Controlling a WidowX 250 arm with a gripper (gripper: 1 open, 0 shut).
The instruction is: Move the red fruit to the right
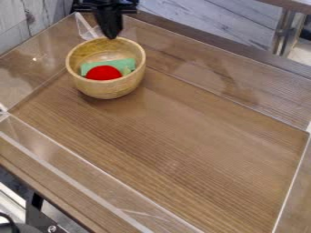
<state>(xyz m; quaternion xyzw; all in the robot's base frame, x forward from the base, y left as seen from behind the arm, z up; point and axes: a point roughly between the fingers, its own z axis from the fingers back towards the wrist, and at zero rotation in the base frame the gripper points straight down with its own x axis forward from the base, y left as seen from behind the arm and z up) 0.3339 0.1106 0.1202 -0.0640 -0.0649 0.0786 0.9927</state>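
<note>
The red fruit (107, 71) lies inside the wooden bowl (105, 90) at the back left of the table, beside a light-green object (95, 63). My gripper (112, 34) hangs above the bowl's far rim, pointing straight down. Its black fingers are pressed together and nothing shows between them. The fruit is apart from the gripper, below and slightly in front of it.
Low clear plastic walls (25, 55) ring the wooden tabletop (183, 136). A metal table leg (285, 36) stands at the back right. To the right of the bowl lies bare wood.
</note>
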